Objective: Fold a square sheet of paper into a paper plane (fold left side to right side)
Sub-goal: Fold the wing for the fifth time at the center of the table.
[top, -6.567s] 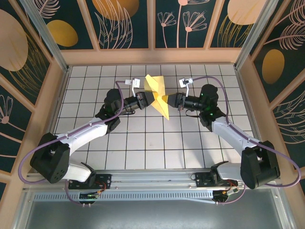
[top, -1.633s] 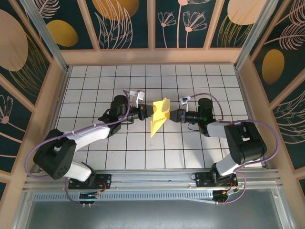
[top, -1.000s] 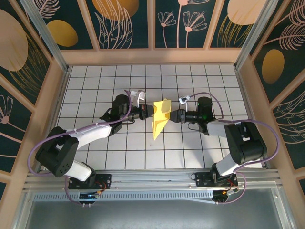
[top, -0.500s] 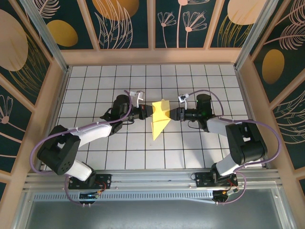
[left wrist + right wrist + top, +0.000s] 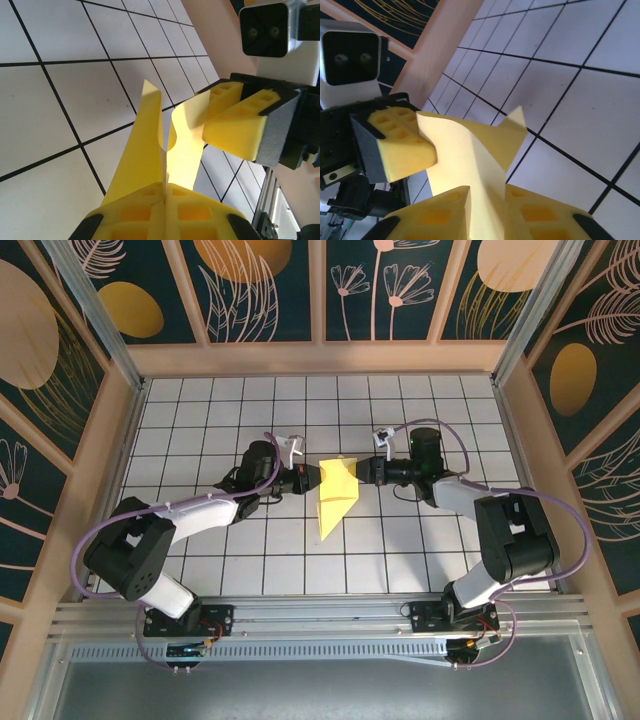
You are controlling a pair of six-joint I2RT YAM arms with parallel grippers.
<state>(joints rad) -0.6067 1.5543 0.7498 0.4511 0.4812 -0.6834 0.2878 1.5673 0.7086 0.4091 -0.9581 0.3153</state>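
Note:
The square sheet of paper [image 5: 335, 502], pale yellow and folded to a pointed shape, hangs above the tiles between both grippers, tip toward the near edge. My left gripper [image 5: 318, 478] is shut on its left edge; in the left wrist view the pads [image 5: 166, 186] meet on the paper [image 5: 145, 145]. My right gripper [image 5: 357, 472] has come in from the right. In the right wrist view its jaws [image 5: 487, 192] stand close on either side of a flap [image 5: 470, 145], and a gap still shows between them. The left gripper's fingers [image 5: 400, 145] face it.
The white grid-tiled table [image 5: 200, 540] is bounded by wooden walls [image 5: 320, 358] at the back and both sides. A metal rail [image 5: 320, 615] with the arm bases runs along the near edge.
My right gripper has slid slightly toward the near edge onto the paper's right flap, and its jaws have narrowed a lot. The left gripper keeps its hold; the paper shifted slightly.

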